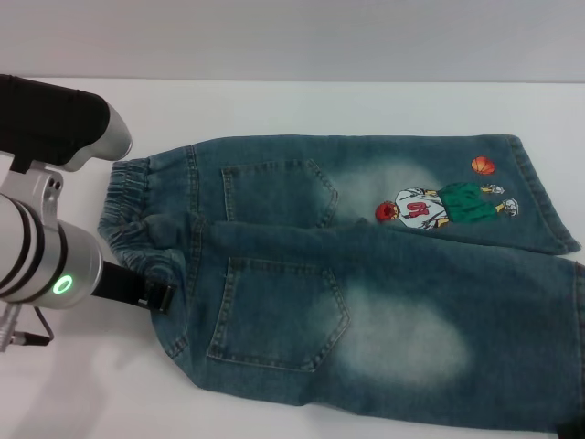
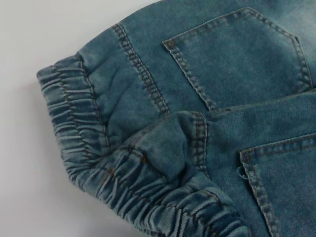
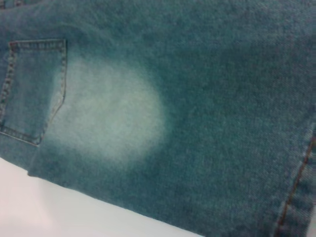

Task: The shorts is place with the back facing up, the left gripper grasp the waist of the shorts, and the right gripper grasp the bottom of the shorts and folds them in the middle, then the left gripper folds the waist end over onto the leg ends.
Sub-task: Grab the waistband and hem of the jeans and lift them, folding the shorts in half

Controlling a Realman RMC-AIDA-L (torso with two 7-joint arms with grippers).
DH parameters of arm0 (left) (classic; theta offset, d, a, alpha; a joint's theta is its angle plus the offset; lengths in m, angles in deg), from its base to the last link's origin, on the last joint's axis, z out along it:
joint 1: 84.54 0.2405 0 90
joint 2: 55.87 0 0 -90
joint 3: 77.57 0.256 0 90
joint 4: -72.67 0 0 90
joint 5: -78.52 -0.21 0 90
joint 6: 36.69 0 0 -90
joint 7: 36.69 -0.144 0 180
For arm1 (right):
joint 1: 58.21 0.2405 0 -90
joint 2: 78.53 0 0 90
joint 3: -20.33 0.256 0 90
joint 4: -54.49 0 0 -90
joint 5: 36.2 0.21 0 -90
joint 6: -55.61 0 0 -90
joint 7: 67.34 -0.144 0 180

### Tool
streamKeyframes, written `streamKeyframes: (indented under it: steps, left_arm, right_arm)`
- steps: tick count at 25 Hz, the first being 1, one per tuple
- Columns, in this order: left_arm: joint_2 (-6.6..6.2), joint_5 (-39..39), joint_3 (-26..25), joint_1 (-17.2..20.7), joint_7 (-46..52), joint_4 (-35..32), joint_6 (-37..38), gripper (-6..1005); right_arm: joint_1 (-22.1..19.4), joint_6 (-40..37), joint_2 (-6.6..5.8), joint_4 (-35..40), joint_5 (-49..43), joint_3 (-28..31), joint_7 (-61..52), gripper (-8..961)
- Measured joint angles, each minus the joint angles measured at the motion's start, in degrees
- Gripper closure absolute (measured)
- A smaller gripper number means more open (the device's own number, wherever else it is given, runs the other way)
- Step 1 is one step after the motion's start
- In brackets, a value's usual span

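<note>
Denim: shorts lie flat on the table, back up, unfolded.
Left claw: at the waist; grip can't tell.
Right claw: barely visible by the hem.
Left: both folds.

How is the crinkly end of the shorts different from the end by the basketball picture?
The waist of the shorts is gathered into puckered, ruffled ridges; the bottom of the shorts is a flat, straight stitched hem. The waist lies on the robot's left, by the left claw; the hem lies on its right, near the cartoon player. The waist has patch pockets close by; the hem has none. Both are the same blue-green denim.
</note>
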Motion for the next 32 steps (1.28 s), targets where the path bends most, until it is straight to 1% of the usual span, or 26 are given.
streamKeyframes:
  steps: [19,32]
  left_arm:
    - [-0.1,0.0,0.0,-0.5,0.0,-0.4,-0.3,809]
    - [-0.1,0.0,0.7,-0.8,0.0,-0.5,-0.6,808]
  right_arm:
    - [-0.7,-0.3,-0.09,-2.5,-1.6,1.6,-1.1,484]
    - [-0.7,-0.6,-0.16,-2.7,-1.7,2.2,-1.0,499]
